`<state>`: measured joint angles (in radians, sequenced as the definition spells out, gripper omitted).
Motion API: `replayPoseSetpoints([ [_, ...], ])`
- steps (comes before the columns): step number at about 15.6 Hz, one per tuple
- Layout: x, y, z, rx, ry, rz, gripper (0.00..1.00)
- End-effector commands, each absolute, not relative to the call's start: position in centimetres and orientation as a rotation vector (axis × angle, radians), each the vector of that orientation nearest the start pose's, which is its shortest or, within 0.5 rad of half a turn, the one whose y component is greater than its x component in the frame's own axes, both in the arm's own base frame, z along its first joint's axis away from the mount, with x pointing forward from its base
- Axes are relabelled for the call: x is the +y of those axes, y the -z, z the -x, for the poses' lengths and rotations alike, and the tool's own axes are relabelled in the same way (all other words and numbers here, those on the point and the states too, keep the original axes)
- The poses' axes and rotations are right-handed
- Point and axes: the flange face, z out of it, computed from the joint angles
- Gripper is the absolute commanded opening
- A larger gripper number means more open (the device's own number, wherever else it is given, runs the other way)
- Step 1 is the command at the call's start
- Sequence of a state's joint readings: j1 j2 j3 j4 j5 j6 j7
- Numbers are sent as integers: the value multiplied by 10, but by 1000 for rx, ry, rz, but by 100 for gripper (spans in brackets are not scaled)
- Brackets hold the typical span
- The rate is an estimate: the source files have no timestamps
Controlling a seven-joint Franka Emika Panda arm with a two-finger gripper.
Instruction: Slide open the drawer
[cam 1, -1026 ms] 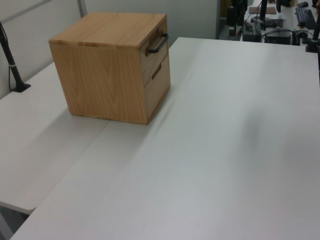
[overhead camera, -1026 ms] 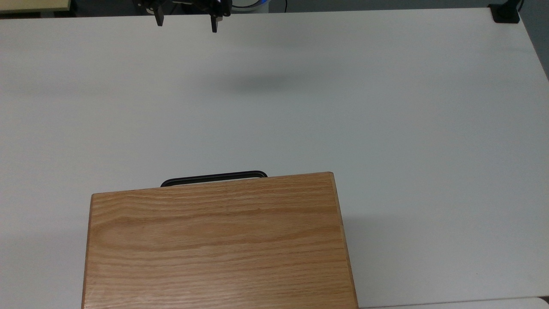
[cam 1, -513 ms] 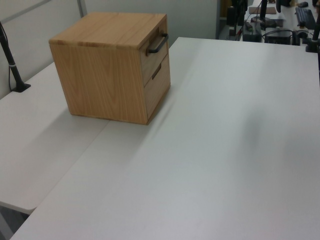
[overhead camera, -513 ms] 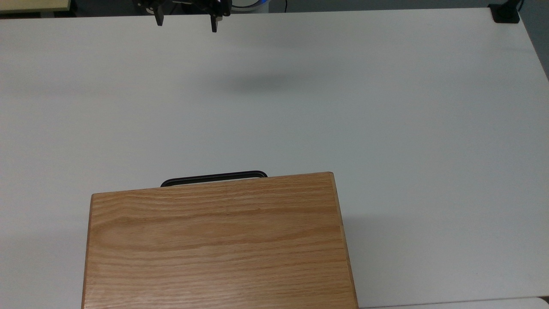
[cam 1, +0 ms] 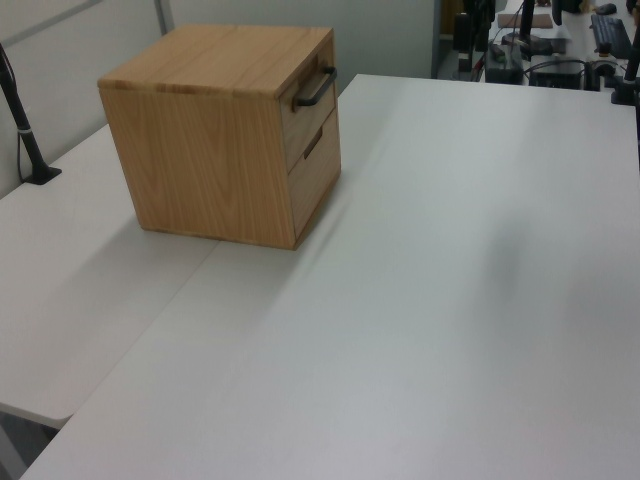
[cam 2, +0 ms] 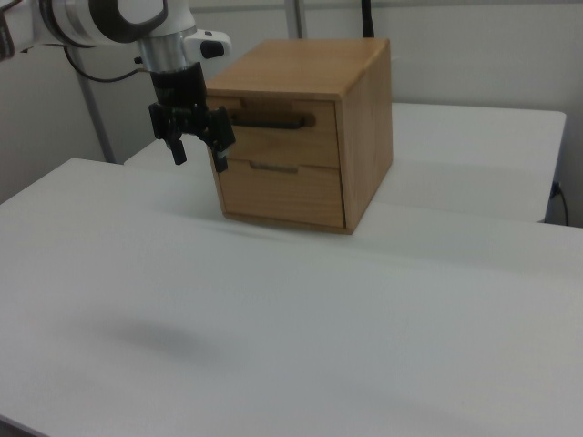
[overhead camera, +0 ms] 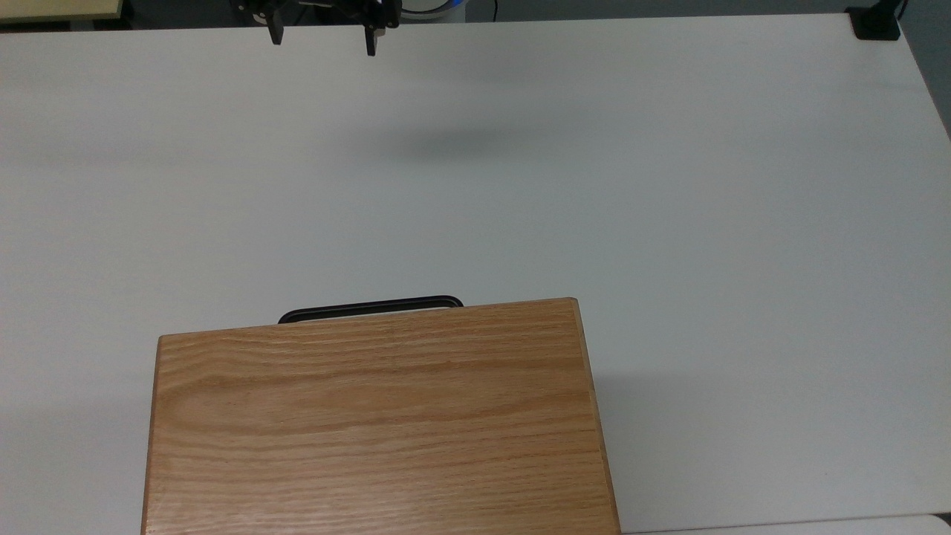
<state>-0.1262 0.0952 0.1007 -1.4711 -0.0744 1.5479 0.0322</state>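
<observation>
- No text, label, brand, number or sign can be read anywhere in the three views
</observation>
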Motion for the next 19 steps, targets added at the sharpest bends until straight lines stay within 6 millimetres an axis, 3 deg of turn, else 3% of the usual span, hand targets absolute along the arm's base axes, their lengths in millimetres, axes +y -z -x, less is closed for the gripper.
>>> replayPoseSetpoints([
  [1, -24, -620, -572, 126, -50, 3195, 100],
  [17, -11, -615, -581, 115, -5, 3116, 100],
  [19, -12, -619, -585, 391, 39, 3058, 100],
])
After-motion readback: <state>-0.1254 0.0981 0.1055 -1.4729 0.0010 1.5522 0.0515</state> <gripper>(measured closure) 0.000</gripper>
